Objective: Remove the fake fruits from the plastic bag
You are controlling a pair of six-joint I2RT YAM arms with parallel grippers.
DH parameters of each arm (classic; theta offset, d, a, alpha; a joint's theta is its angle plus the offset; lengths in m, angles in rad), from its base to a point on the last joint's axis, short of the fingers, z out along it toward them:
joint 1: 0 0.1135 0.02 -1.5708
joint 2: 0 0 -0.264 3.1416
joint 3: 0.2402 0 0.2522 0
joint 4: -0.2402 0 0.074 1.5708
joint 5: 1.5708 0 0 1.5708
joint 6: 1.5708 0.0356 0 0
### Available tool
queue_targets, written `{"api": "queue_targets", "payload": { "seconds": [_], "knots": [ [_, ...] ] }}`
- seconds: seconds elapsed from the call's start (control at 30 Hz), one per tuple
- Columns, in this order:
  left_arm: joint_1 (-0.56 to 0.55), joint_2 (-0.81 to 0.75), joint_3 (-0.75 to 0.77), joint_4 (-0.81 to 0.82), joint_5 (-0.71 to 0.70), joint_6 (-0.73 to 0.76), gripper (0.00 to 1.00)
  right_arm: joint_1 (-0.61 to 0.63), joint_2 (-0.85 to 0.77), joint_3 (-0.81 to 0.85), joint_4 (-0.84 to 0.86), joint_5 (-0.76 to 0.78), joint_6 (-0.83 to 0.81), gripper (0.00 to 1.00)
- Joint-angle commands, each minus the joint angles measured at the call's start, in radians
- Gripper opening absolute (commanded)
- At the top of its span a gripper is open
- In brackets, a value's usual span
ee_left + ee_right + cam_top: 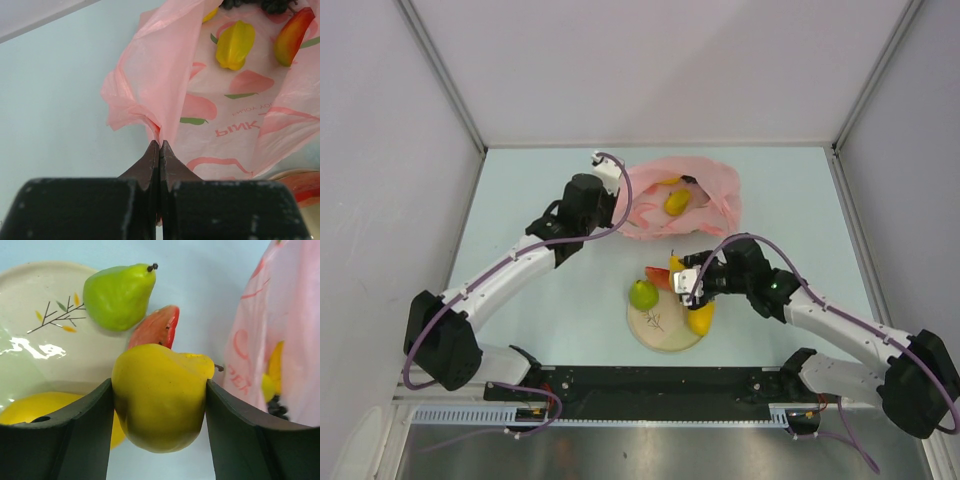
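Note:
The pink plastic bag (695, 205) lies open at the back of the table. My left gripper (608, 178) is shut on the bag's left rim (159, 135) and holds it up. Inside the bag lie a yellow ridged fruit (235, 45), a red-yellow mango (294, 36) and a dark grape bunch (260, 4). My right gripper (685, 282) is shut on a yellow pear-shaped fruit (160, 395), well above the table between the bag and the plate. A green pear (117, 295), a red watermelon slice (156, 329) and a yellow fruit (701, 318) sit at the plate.
The round cream plate (665, 335) with a sprig drawing sits near the front centre, between the arm bases. The bag's side (280, 340) is close to the right of my right gripper. Grey walls enclose the table on three sides.

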State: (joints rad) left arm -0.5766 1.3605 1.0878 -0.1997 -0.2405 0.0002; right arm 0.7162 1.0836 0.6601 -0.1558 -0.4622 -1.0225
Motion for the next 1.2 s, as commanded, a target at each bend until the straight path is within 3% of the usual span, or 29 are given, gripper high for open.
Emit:
{"api": "queue_targets", "payload": {
  "seconds": [0.0, 0.17, 0.37, 0.5, 0.57, 0.73, 0.97, 1.17],
  "knots": [
    [-0.005, -0.021, -0.016, 0.032, -0.002, 0.000, 0.00, 0.011, -0.057, -0.030, 0.108, -0.064, -0.166, 0.19],
    [-0.005, -0.027, -0.008, 0.034, -0.009, 0.038, 0.00, 0.063, -0.094, -0.073, 0.117, -0.058, -0.211, 0.18],
    [-0.002, -0.050, -0.038, 0.060, -0.042, 0.073, 0.00, 0.156, -0.187, -0.232, 0.278, -0.026, -0.267, 0.05],
    [0.000, -0.073, -0.055, 0.049, -0.042, 0.061, 0.00, 0.226, -0.252, -0.414, 0.554, -0.021, -0.304, 0.00],
    [0.000, -0.083, -0.065, 0.036, -0.031, 0.050, 0.00, 0.255, -0.255, -0.552, 0.783, -0.077, -0.361, 0.04],
    [0.007, -0.098, -0.086, 0.008, -0.020, 0.046, 0.00, 0.305, -0.107, -0.597, 0.907, -0.090, -0.401, 0.00],
    [0.020, -0.116, -0.095, -0.004, -0.014, 0.046, 0.00, 0.359, 0.203, -0.577, 1.237, -0.001, -0.425, 0.00],
    [0.024, -0.129, -0.115, 0.000, 0.010, 0.020, 0.00, 0.379, 0.375, -0.504, 1.318, 0.080, -0.462, 0.00]
  ]
}}
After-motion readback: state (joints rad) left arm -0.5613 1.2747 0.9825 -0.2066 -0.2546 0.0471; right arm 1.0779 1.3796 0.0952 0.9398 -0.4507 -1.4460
